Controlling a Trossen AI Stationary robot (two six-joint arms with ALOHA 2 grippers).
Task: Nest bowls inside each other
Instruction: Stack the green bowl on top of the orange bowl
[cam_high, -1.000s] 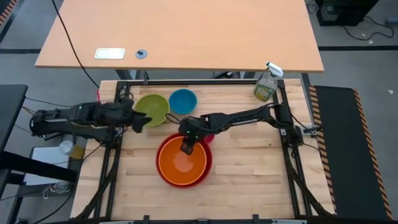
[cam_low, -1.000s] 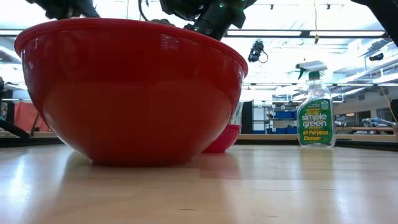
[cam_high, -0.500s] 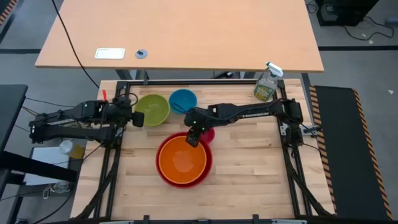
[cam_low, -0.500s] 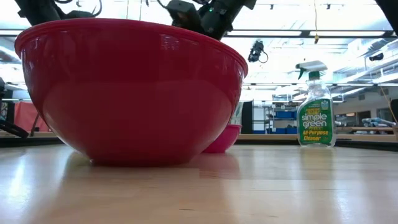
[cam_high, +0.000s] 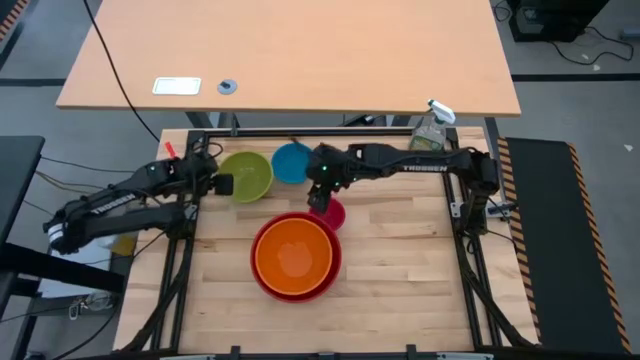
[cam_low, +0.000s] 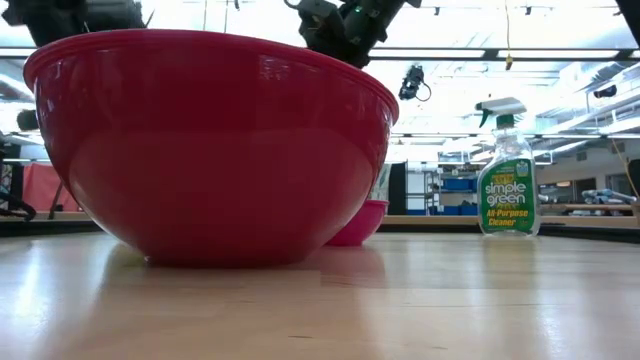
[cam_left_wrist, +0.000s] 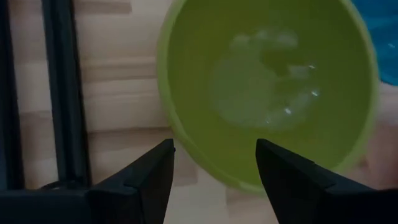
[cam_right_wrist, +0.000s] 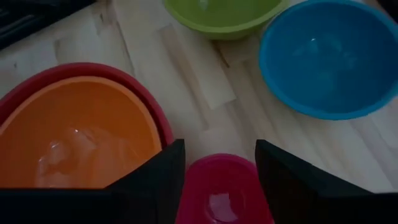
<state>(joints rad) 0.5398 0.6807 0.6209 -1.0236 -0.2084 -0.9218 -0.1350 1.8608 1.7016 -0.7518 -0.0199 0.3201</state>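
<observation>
An orange bowl (cam_high: 293, 255) sits nested in the red bowl (cam_high: 262, 282) at the table's middle. The lime green bowl (cam_high: 250, 172) and the blue bowl (cam_high: 292, 162) rest on their bases side by side near the far edge. The small pink bowl (cam_high: 334, 214) stands just beyond the red bowl's right rim. My right gripper (cam_right_wrist: 219, 163) hovers open above the pink bowl (cam_right_wrist: 224, 190), one finger showing on each side of it. My left gripper (cam_left_wrist: 214, 163) is open, pointing down over the green bowl's (cam_left_wrist: 267, 87) left rim, clear of it.
A clear spray bottle (cam_high: 428, 135) stands at the far right corner, also plain in the low view as the spray bottle (cam_low: 507, 175). A black frame rail (cam_left_wrist: 62, 93) runs beside the green bowl. Bare wood lies to the right and near side of the red bowl (cam_low: 210, 150).
My right gripper has risen out of the orange bowl and gone toward the far edge, ending above the pink bowl. My left arm has swung round while its gripper stayed at the green bowl's left rim and tipped further down. No bowl has moved.
</observation>
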